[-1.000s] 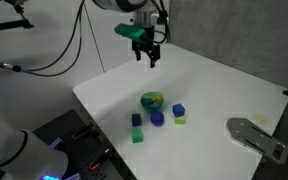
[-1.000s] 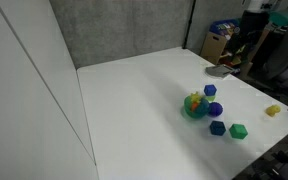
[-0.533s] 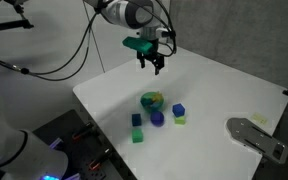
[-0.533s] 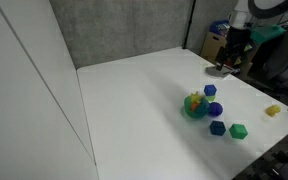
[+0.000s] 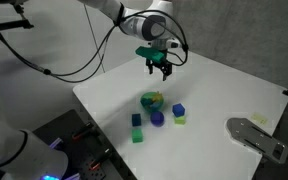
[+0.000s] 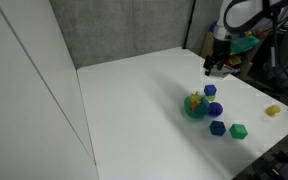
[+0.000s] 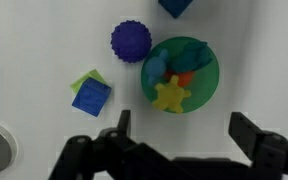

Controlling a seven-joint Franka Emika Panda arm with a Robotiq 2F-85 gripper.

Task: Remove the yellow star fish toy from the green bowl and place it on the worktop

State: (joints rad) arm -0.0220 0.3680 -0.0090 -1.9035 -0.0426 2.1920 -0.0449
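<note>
The yellow star fish toy lies inside the green bowl, against the part of the rim nearest the gripper in the wrist view. It is a flat, bright yellow star with short, stubby arms, and it sits beside an orange piece and a teal piece on the bowl's green inside. The bowl stands on the white worktop, with a bumpy purple ball just beside it and a blue cube lying on a yellow-green block farther off. The gripper hangs in the air above the bowl with its fingers spread wide and nothing between them. In an exterior view the gripper is clear of the bowl, touching nothing.
</note>
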